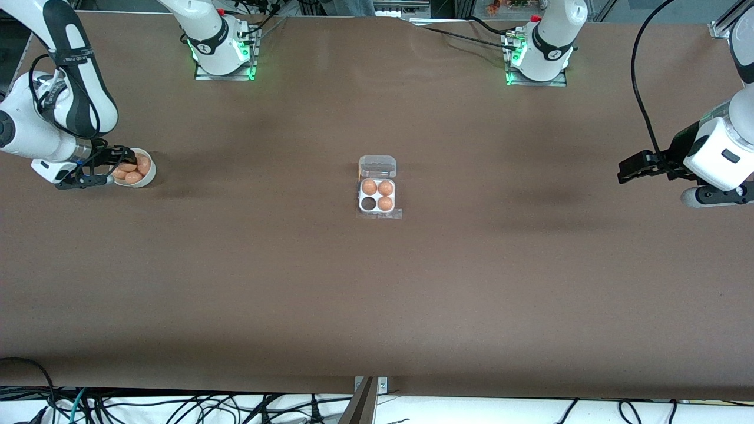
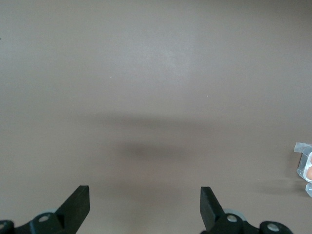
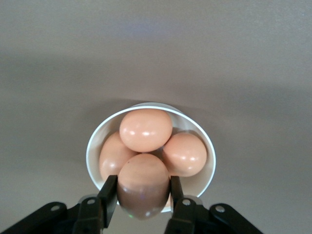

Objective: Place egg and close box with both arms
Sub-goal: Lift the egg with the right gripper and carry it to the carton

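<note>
1. The egg carton (image 1: 377,196) sits open mid-desk (image 1: 377,306), one cell empty.
2. The left end effector (image 2: 145,207) waits, spread wide, empty.
3. The right end effector (image 3: 143,197) pinches one egg (image 3: 143,190) in the white bowl (image 3: 208,146); smooth, fragile, grip its sides gently.

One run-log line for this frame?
right pincer: on egg in bowl | left pincer: open, waiting | box: open, one cell empty
</note>
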Tool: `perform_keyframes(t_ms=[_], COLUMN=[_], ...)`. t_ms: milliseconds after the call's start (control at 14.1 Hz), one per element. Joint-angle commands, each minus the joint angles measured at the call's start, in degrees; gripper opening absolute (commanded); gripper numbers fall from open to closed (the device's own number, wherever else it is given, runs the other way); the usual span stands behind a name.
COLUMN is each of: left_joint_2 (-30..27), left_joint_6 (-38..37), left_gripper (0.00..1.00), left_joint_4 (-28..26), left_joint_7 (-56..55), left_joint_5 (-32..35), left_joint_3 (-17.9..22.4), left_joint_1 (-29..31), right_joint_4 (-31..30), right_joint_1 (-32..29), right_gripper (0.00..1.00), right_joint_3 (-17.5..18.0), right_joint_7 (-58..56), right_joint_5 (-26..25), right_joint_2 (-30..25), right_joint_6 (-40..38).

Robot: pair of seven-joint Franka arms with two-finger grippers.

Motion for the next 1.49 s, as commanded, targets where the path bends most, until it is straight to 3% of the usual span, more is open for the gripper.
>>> perform_keyframes(t_ms=[0, 284, 640, 1422], left_joint_2=[0.0, 0.0, 0.0, 0.3], left_joint_6=[-0.5, -0.5, -0.5, -0.5], left_gripper=[1.0, 1.0, 1.0, 1.0], left_joint_4=[0.1, 0.1, 0.1, 0.1], left_joint_7=[1.3, 1.3, 1.3, 1.3], left_joint_5=[-0.7, -0.7, -0.7, -0.7], left_joint_3=[0.1, 0.1, 0.1, 0.1], left_joint_1=[0.1, 0.1, 0.1, 0.1], right_joint_4=[5.2, 12.7, 25.2, 46.5], right_joint_1=[1.4, 5.4, 18.2, 45.6], right_gripper=[0.42, 0.42, 0.41, 0.42], right_joint_3=[0.2, 0.2, 0.2, 0.3], right_joint_7=[0.8, 4.1, 21.8, 65.3], right_joint_5=[-0.7, -0.6, 1.0, 23.2], right_joint_2=[-0.6, -0.5, 3.6, 22.9], right_joint_6=[-8.0, -17.2, -29.5, -30.8])
